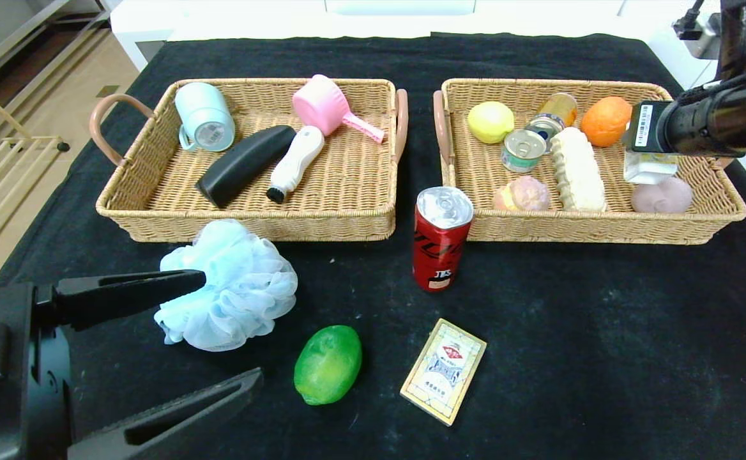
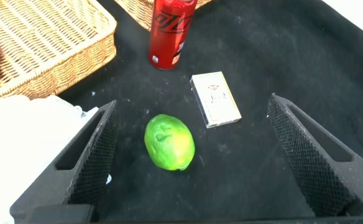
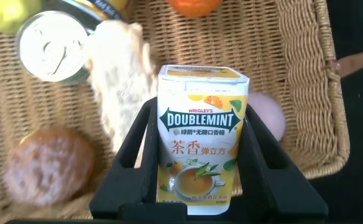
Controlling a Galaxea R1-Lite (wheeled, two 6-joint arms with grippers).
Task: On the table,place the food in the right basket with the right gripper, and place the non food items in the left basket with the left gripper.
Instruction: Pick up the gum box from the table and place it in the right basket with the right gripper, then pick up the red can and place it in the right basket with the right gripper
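My right gripper [image 3: 199,115] is shut on the small white carton [image 3: 199,130] with yellow print. It holds the carton over the right side of the right basket [image 1: 603,230]; the carton also shows in the head view [image 1: 649,167]. The ridged bread loaf [image 1: 577,169] lies in that basket. My left gripper [image 1: 229,329] is open and low at the table's front left. Its far finger is above the light-blue pouf [image 1: 229,287]. The green fruit [image 2: 169,142] lies between the open fingers, on the black cloth. The card box [image 1: 443,370] and the red can [image 1: 440,237] are on the cloth. The left basket [image 1: 156,211] is behind the pouf.
The left basket holds a pale mug [image 1: 205,117], a black bottle [image 1: 245,164], a white brush [image 1: 295,163] and a pink scoop [image 1: 328,105]. The right basket also holds a lemon [image 1: 490,121], an orange [image 1: 605,120], a tin [image 1: 524,150] and round pinkish items.
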